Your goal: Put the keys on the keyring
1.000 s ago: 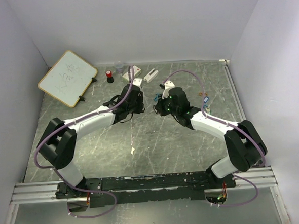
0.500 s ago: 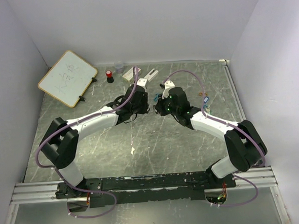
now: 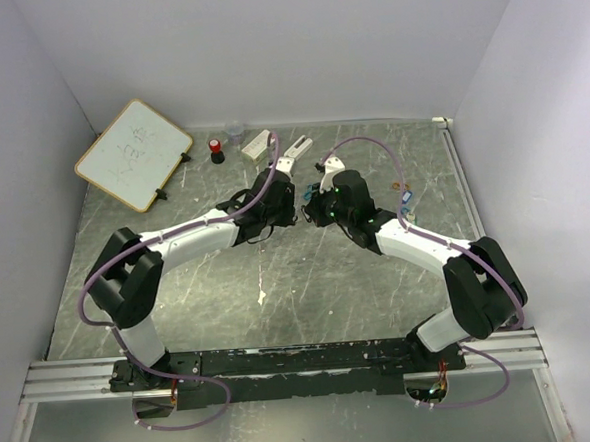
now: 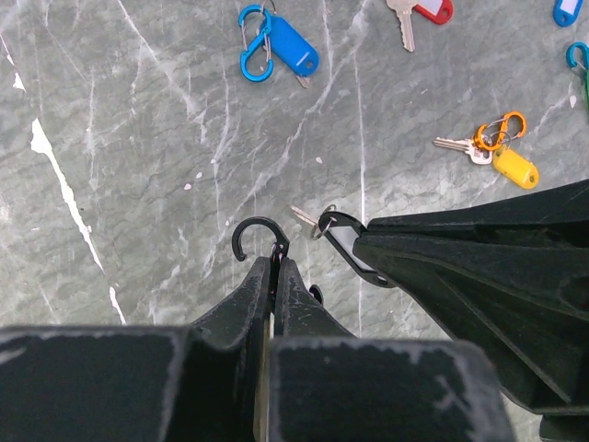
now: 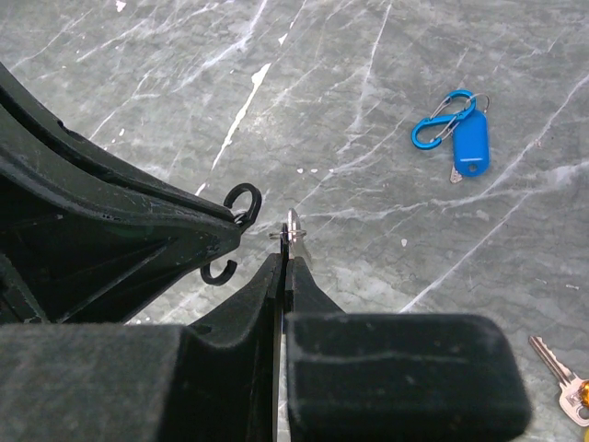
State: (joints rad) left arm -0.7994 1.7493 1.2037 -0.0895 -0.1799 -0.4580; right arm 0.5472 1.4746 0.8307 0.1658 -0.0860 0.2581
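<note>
At the tip of the left gripper (image 4: 276, 264), the jaws are pressed together on the black keyring (image 4: 259, 232). Its open hook curls just ahead of the fingertips, with the mouth facing that gripper's left. The right gripper (image 5: 283, 264) is likewise clamped, pinching a black loop with a small silver key (image 5: 292, 227) that stands edge-on just beyond its tips. The two tools sit nose to nose above the marble table (image 3: 279, 282). The key lies just right of the left gripper's tips, near the hook, and appears to be apart from it.

The black loop (image 4: 354, 256) sits in the right gripper's tip. A small ring joins it to the key.

Judgement: the step in hand is threading the key's eye over the hook's open end.
- The left gripper should probably hold the hook steady as the fixed target, so that only one arm moves.
- The key's eye needs to face the hook's mouth. The hook opens away from the key, so the right gripper would have to come round ahead of the left tips.
- The approach should be slow and in small corrections, since both grips are thin and a nudge could twist either piece.
- Neither grip should loosen until the eye sits well inside the curve.

Spare keys on the table:
- The blue-tagged key (image 4: 293, 44) lies well ahead of the left gripper.
- The yellow-tagged key (image 4: 513, 168) lies ahead and to its right.
- The red-tagged key (image 4: 428, 9) lies farthest ahead.
</note>
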